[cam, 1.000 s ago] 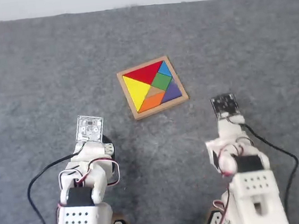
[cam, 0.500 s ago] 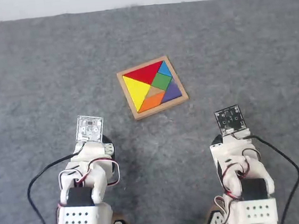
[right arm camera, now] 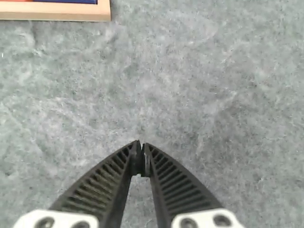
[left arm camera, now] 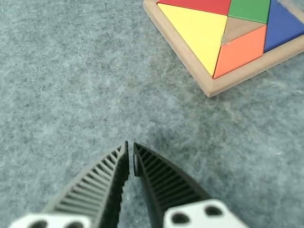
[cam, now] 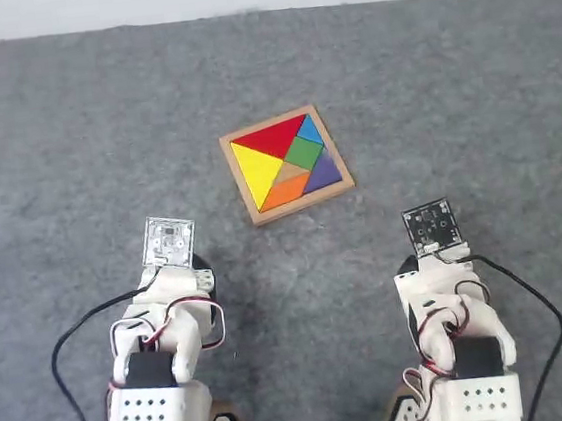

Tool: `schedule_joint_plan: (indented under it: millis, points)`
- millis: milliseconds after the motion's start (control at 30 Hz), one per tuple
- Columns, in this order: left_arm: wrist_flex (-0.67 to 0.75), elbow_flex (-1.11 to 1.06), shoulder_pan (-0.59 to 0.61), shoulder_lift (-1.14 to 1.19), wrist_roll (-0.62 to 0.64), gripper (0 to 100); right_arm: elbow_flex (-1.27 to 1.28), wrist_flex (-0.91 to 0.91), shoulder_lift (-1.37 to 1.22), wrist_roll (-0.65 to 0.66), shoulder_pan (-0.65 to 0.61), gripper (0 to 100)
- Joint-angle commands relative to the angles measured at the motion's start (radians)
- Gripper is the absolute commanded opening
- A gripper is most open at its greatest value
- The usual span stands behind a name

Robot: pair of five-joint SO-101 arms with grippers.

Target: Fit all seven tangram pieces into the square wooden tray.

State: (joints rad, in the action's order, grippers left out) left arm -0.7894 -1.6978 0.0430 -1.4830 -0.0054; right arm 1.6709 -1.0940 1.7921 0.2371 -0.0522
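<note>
High view shows the square wooden tray (cam: 239,181) lying at an angle mid-way across the grey felt-covered bench (cam: 71,122). All seven pieces sit flush inside it: red triangle (cam: 275,137), yellow triangle (cam: 253,169), green square (cam: 304,153), small blue triangle (cam: 310,129), tan triangle (cam: 288,174), orange piece (cam: 284,192) and purple triangle (cam: 323,172). No piece lies outside, so the fit looks done.

Trouble could come only from the arms. The left end effector (left arm camera: 129,145) hangs low over the felt, closed but for a sliver and holding nothing, near the tray's corner. A forward sweep could catch the rim, shove the tray and jolt the orange piece or yellow triangle loose. The right end effector (right arm camera: 140,144), closed and empty, sits farther off. Its likelier fault is dragging its tips through the felt.
</note>
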Motion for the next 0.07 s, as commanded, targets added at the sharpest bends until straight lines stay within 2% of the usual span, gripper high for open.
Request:
schedule_joint_plan:
  millis: [0, 33]
  points:
    - [-0.008, 0.008, 0.005, -0.012, 0.008, 2, 0.014, -0.007, 0.018, 0.011, 0.013, 2.7]
    - [-0.008, 0.008, 0.005, -0.012, 0.008, 2, 0.014, -0.007, 0.018, 0.011, 0.013, 2.7]
